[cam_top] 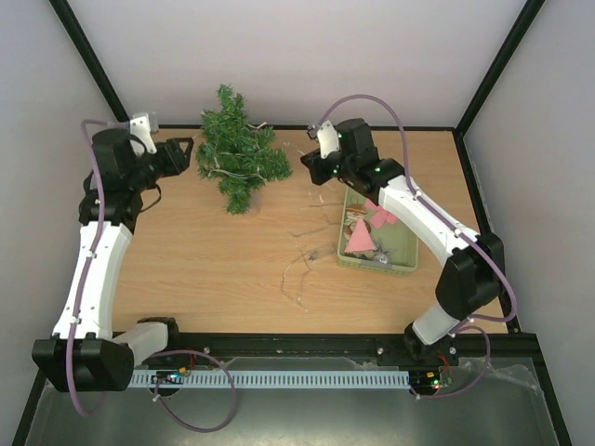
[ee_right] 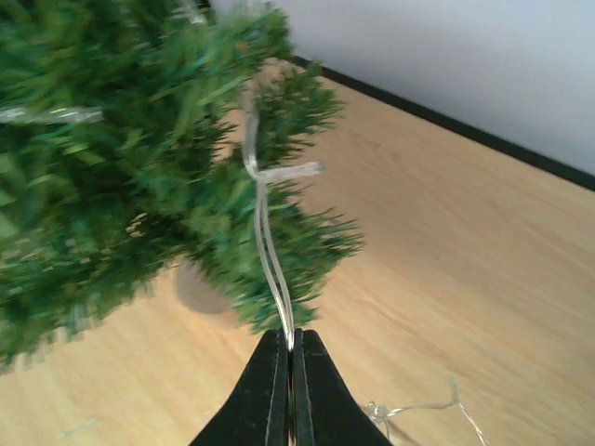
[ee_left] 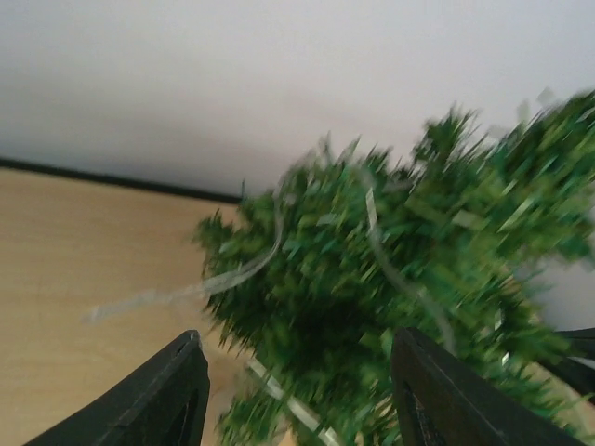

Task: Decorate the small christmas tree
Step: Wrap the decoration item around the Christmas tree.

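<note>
The small christmas tree point(cam_top: 240, 153) stands at the back of the table, bushy dark green, with a thin clear light string point(cam_top: 234, 168) draped over its branches. My left gripper point(cam_top: 190, 155) is just left of the tree and open. In the left wrist view its fingers point(ee_left: 172, 395) stand wide apart with blurred branches of the tree point(ee_left: 372, 279) between and beyond them. My right gripper point(cam_top: 308, 161) is at the tree's right side. It point(ee_right: 292, 342) is shut on the light string point(ee_right: 263, 223), which runs up from the fingertips into the tree point(ee_right: 139, 167).
A pale green basket point(cam_top: 376, 267) with pink and grey star ornaments point(cam_top: 381, 216) lies under the right arm. Loose light string point(cam_top: 302, 265) trails across the wood between tree and basket. The back wall is close behind the tree.
</note>
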Controlling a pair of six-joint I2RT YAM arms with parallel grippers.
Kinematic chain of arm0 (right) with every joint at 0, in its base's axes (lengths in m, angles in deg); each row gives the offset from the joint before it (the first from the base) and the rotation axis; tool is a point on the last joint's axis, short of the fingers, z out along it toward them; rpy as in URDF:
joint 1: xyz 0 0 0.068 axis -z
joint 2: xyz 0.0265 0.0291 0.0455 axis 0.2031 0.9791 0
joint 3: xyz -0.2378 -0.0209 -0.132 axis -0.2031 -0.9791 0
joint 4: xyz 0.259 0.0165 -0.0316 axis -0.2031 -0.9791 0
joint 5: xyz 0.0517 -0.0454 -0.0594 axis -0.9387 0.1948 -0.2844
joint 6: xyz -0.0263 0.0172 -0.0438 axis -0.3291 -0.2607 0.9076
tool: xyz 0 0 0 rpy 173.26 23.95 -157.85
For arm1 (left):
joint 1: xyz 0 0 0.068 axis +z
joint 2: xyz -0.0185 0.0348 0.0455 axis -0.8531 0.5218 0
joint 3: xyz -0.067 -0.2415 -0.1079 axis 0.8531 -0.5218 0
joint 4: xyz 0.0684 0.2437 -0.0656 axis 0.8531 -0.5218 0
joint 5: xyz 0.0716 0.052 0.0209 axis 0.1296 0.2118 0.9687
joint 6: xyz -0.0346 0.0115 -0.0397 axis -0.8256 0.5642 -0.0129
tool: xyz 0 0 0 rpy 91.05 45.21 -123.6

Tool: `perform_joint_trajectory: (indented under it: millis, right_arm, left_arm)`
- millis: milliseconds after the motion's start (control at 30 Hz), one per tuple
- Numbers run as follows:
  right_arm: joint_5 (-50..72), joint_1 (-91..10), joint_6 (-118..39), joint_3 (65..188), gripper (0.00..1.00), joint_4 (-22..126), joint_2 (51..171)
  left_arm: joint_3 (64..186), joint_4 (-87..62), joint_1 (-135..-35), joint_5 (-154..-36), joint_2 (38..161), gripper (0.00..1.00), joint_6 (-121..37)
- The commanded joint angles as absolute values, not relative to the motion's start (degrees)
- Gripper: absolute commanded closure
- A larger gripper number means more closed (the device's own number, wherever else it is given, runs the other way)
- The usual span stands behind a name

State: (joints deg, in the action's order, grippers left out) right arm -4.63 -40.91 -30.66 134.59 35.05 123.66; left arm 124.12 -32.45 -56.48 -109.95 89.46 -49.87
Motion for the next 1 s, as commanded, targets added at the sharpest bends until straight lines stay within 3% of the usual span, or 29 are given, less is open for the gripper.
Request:
perform_joint_trajectory:
  millis: [0, 467, 633, 733, 967]
  right_arm:
    - [-8.72, -44.37, -35.44, 129.59, 0.98, 39.42, 119.55]
    - [-8.81, -53.05, -47.37, 121.61, 0.95, 55.82, 120.29]
    - [-12.63, -53.99, -49.55, 117.07, 0.78, 61.49, 118.35]
    - [-10.09, -53.95, -39.58, 115.35, 0.6, 55.47, 115.21]
    - [-1.53, -53.7, -19.39, 107.83, 0.38, 47.99, 107.98]
  left_arm:
    - [118.93, -33.8, -56.62, -110.05, 84.47, 0.46, -48.8]
    - [108.27, -33.82, -58.9, -112.57, 75.03, 0.47, -50.11]
    - [103.66, -30.39, -61.88, -113.85, 70.33, 0.5, -53.53]
    - [100.35, -27.84, -66.11, -112.22, 66.91, 0.51, -55.06]
    - [97.37, -28.69, -71.65, -105.75, 64.7, 0.5, -51.26]
